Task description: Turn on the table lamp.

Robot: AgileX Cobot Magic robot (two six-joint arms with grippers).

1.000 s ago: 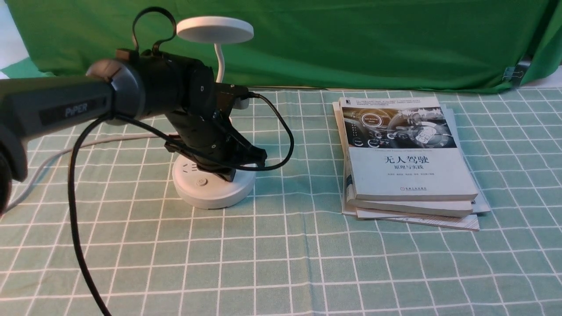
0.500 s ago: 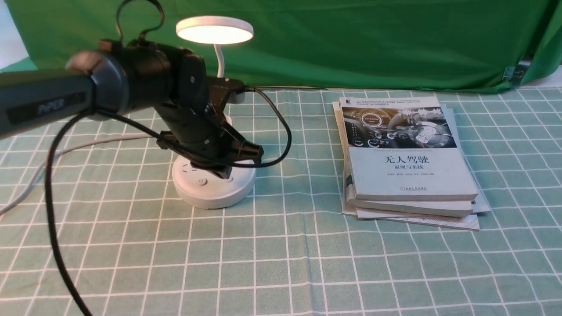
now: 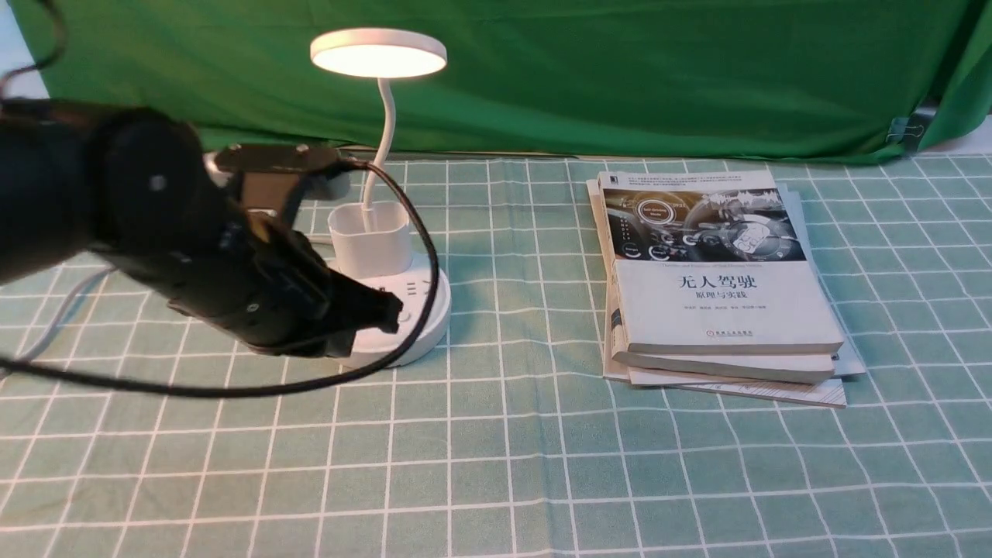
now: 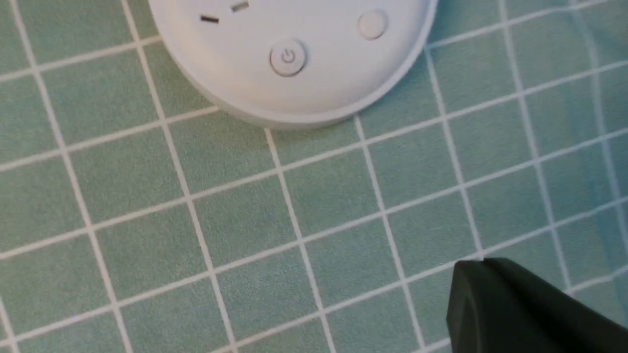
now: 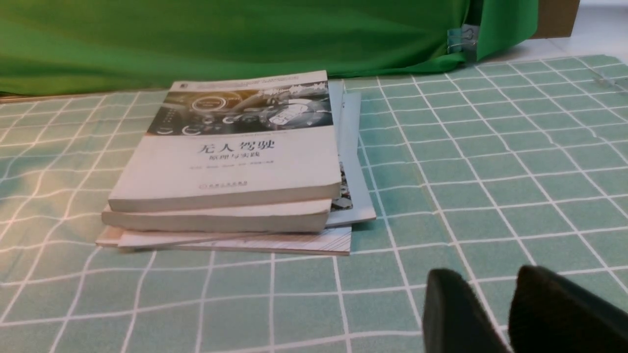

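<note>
The table lamp point(image 3: 378, 256) stands at the left-centre of the bench point(image 3: 542, 465), which is covered by a pale green cloth with a white grid. The lamp is smooth white plastic: a flat round disc head point(image 3: 378, 53), glowing underneath, on a thin curved gooseneck point(image 3: 385, 132) that rises from a cup-like holder point(image 3: 368, 236) on a low round base point(image 3: 422, 310).

The left wrist view shows the base's matte top with a round power button point(image 4: 288, 57), a plain second button point(image 4: 371, 24) and narrow socket slots point(image 4: 209, 19).

The left pincer point(image 3: 384, 310), dark and blurred, has its tip at the front of the base. Only one black finger point(image 4: 515, 309) shows from the wrist, but it is closed on nothing.

The right pincer point(image 5: 510, 314) is part open and empty, its rounded black fingers apart above the cloth.

A stack of paperback books point(image 3: 721, 287) lies well to the right of the lamp, in front of a creased green fabric backdrop point(image 3: 620, 77).
</note>
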